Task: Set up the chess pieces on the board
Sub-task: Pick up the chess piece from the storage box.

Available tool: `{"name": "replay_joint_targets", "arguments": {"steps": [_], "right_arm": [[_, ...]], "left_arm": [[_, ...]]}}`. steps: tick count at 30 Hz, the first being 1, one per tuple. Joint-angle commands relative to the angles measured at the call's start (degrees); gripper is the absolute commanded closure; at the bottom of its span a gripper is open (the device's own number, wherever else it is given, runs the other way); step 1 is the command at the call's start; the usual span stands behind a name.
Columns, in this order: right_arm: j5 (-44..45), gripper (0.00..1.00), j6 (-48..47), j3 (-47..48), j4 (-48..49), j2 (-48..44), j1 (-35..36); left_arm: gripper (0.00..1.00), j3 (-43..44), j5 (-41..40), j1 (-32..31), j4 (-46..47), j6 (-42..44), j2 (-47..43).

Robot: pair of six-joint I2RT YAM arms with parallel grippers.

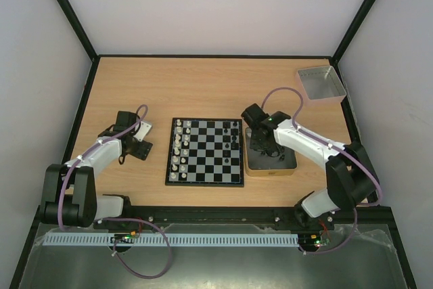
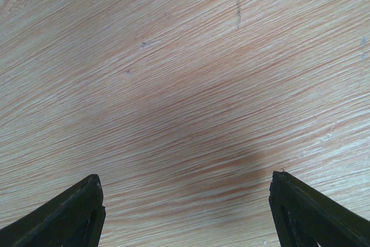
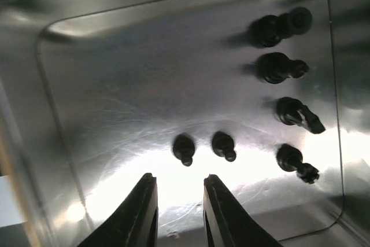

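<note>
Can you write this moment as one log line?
left tool open over table | right tool open above black pieces in tin | board partly set

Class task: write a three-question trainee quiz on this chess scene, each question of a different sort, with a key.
1. True or false: the left end effector holds a piece.
2. The right end effector hangs over: A the board, B the tin, C the tray.
3. Fill in: the pieces lying in the tin are ___ in colour.
Key: 1 false; 2 B; 3 black.
</note>
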Motion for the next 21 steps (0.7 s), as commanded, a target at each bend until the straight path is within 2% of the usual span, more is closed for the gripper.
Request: {"name": "replay_joint_targets", "arguments": {"steps": [1,9,21], "right_arm": [[-2.83,0.77,-0.83,-3.09,2.41,-0.18,-3.40],[-7.37,0.76,-2.61,-4.42,5.52,1.89,-5.33],[-8.53,0.77,-3.41,-6.86,7.29,4.62,-5.77]], "left_arm": [[0.22,-0.69,0.25,0.30,-0.70,0.38,-0.09],[0.22,-0.69,0.27,0.22,-0.87,0.39,-0.09],[0.22,-0.77,0.38,0.21,-0.86,0.47,0.21]]}}
